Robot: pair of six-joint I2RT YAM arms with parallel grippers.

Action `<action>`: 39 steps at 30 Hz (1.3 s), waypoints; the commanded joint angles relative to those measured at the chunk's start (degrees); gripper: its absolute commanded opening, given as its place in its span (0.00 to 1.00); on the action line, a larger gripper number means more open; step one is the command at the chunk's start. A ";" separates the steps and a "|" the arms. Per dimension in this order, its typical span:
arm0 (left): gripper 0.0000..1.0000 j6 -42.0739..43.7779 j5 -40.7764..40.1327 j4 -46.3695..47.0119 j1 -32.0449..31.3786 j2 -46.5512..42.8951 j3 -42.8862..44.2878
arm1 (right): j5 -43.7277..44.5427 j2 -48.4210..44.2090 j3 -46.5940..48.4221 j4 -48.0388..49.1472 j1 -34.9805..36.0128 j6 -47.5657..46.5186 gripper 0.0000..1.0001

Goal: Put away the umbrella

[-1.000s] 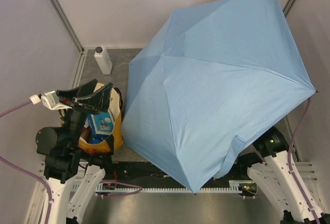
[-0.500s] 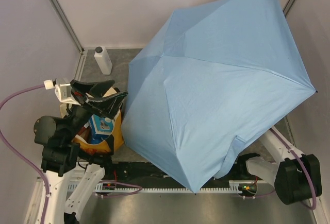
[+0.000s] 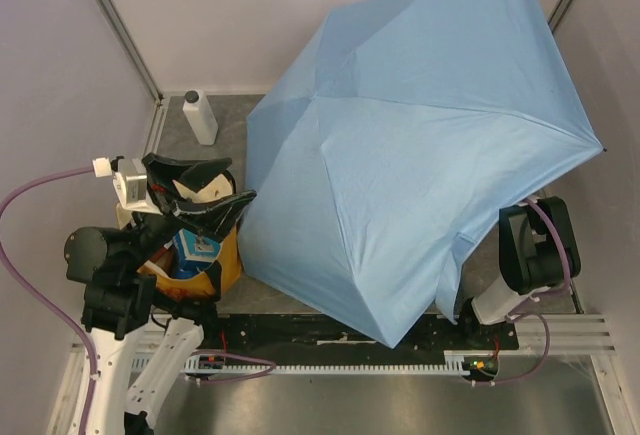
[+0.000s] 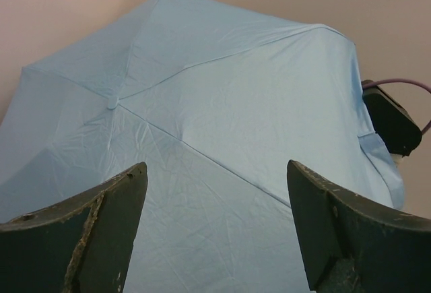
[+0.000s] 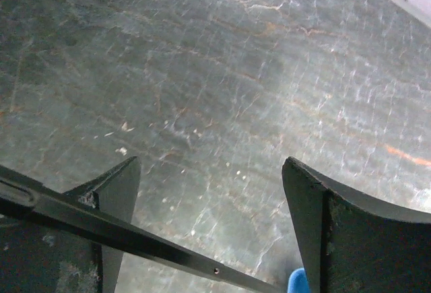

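Right gripper, wide open and empty under the open sky-blue fabric umbrella, should centre on its thin black metal rib; left gripper, likewise open and empty, hovers left.

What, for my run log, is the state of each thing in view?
umbrella: fully open, canopy spread.
bottle: upright, cap on.
tote bag: upright, mouth open.
left gripper: fingers open, empty.
right gripper: fingers open, gripping nothing.
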 commanded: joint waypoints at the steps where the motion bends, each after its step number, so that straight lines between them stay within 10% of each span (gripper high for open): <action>1: 0.89 3.78 1.96 3.42 0.25 0.49 -0.34 | 1.08 5.14 5.68 2.71 -0.41 -4.14 0.93; 16: 0.84 0.10 -1.20 11.23 0.34 2.95 -4.38 | 13.90 5.25 -0.63 17.56 -3.91 10.25 0.91; 25: 0.78 -5.78 -0.77 15.36 0.25 7.61 -5.52 | -1.80 9.98 -3.55 34.19 -7.53 13.87 0.92; 27: 0.63 -7.64 -0.77 15.46 0.25 8.40 -6.67 | -1.30 7.36 -3.28 31.82 -7.53 18.15 0.93; 35: 0.70 -7.55 7.31 -12.03 -1.32 24.74 8.43 | 11.86 -9.69 -7.77 14.44 2.47 24.77 0.93; 39: 0.70 -1.16 -6.08 -23.62 -14.38 25.54 14.14 | 28.13 -14.35 -4.44 1.53 9.95 34.24 0.93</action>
